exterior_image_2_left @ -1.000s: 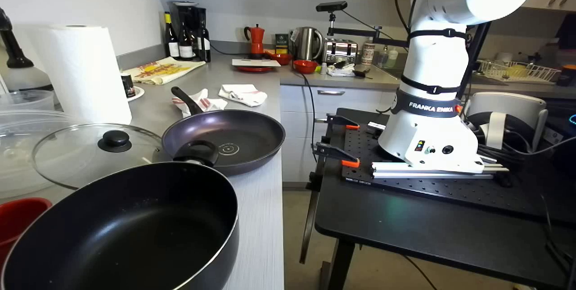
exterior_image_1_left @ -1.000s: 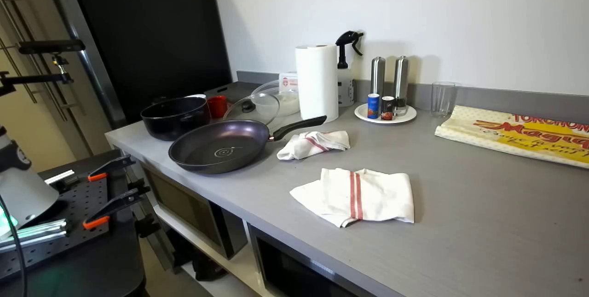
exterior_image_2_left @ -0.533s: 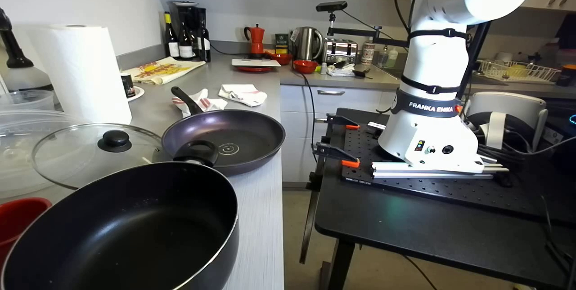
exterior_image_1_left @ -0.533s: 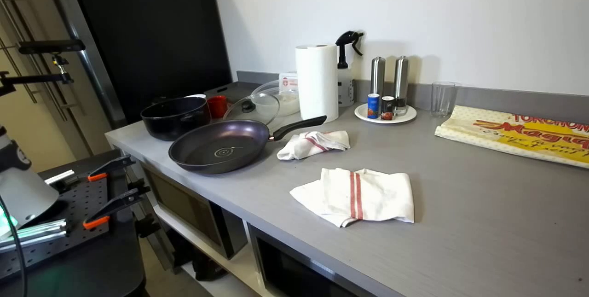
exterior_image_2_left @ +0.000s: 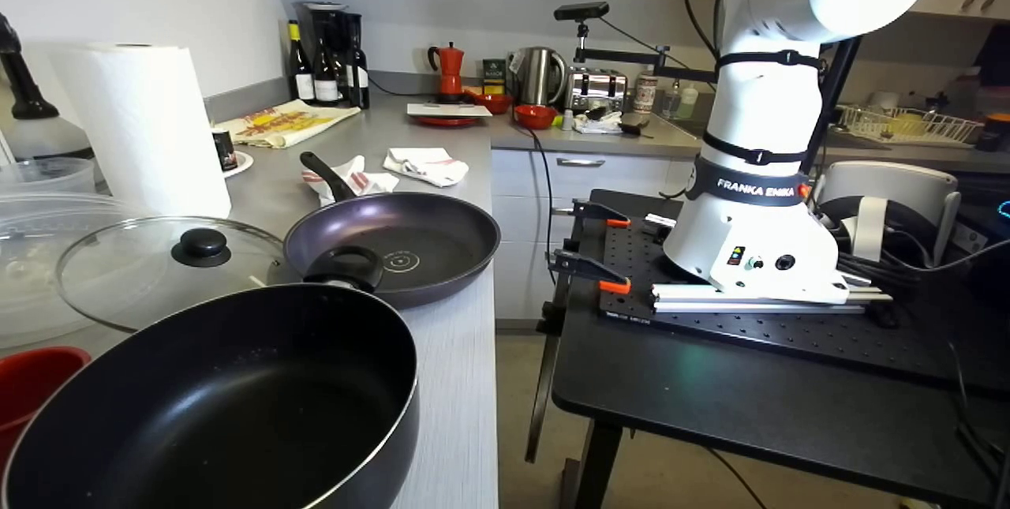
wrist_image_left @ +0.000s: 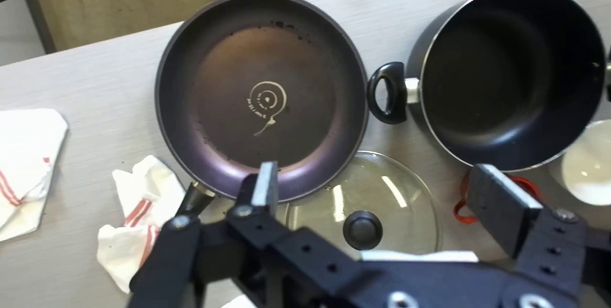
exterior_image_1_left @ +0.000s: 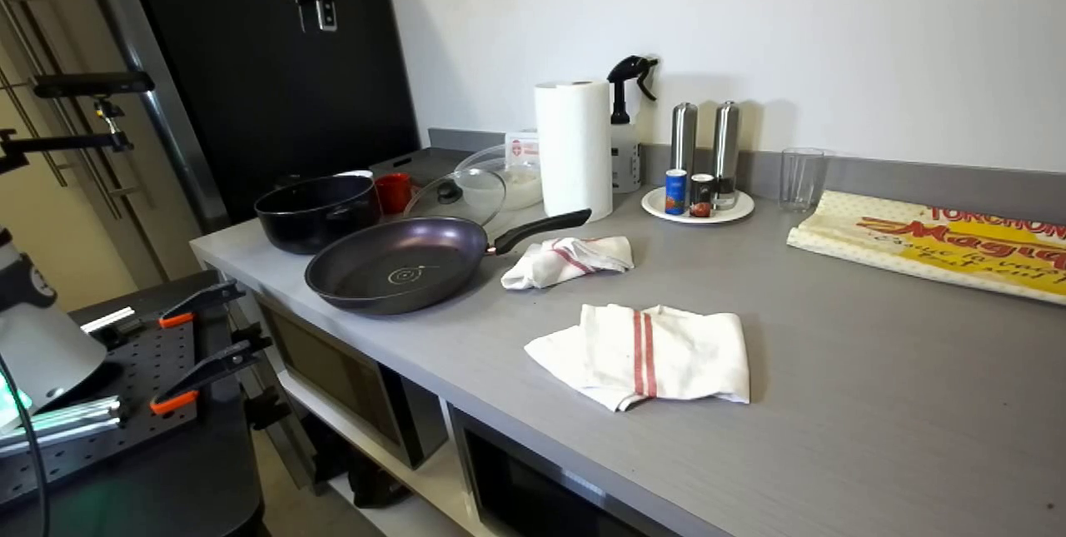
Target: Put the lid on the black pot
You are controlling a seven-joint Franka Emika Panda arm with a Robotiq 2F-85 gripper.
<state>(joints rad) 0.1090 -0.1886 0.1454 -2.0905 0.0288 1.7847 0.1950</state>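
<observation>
The see-through glass lid with a black knob lies on the counter behind the frying pan; it shows in both exterior views [exterior_image_1_left: 481, 197] [exterior_image_2_left: 142, 272] and in the wrist view [wrist_image_left: 362, 229]. In the wrist view the pan's rim and my gripper cover parts of it. The black pot stands uncovered at the counter's end, in both exterior views [exterior_image_1_left: 312, 225] [exterior_image_2_left: 237, 383] and the wrist view [wrist_image_left: 506, 79]. My gripper [wrist_image_left: 379, 176] is open and empty, high above the lid, with the knob between its fingers in the picture. It also shows at the top of an exterior view [exterior_image_1_left: 318, 17].
The wide frying pan [exterior_image_1_left: 391, 262] [wrist_image_left: 267, 107] sits beside the pot and lid, its rim close to the pot's handle [wrist_image_left: 394, 93]. A red cup [exterior_image_1_left: 393, 192], a clear container [exterior_image_1_left: 523, 187] and a paper towel roll [exterior_image_1_left: 575, 150] stand near the lid. Cloths [exterior_image_1_left: 566, 262] lie nearby.
My gripper has moved down and to the right in an exterior view. The arm's upper link has shifted slightly left in an exterior view. The lid, pot and pan have not moved.
</observation>
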